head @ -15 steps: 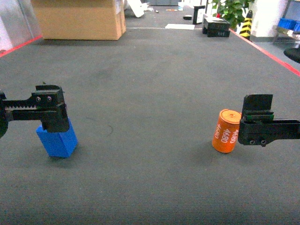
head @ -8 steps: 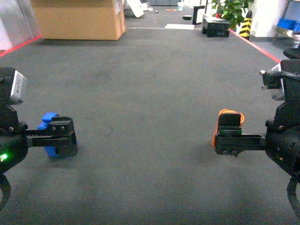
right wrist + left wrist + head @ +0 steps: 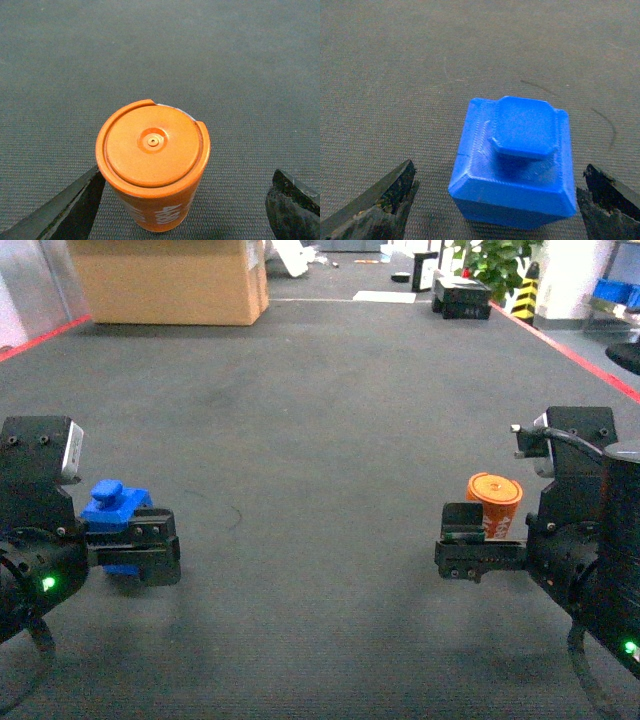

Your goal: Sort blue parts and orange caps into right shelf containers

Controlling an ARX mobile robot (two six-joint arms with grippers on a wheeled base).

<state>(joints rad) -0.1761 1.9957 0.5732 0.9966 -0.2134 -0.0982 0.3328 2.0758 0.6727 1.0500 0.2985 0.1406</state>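
Observation:
A blue part (image 3: 112,502), a block with a raised knob on top, stands upright on the dark carpet at the left. My left gripper (image 3: 140,545) is open around it. In the left wrist view the blue part (image 3: 517,155) sits between the fingers (image 3: 380,205), with a gap on each side. An orange cap (image 3: 494,500) with white lettering stands upright at the right. My right gripper (image 3: 478,545) is open around it. In the right wrist view the orange cap (image 3: 152,155) is close to the left finger (image 3: 75,205) and well apart from the right one.
A large cardboard box (image 3: 170,280) stands at the back left. Black cases (image 3: 460,295), a plant (image 3: 495,260) and a striped cone (image 3: 526,290) are at the back right. Blue crates on a shelf (image 3: 612,290) show at the far right edge. Red floor lines (image 3: 570,345) border the carpet.
Both arms have moved down, so their wrists now show. The blue part and the orange cap still stand upright on the carpet, now between open fingers.

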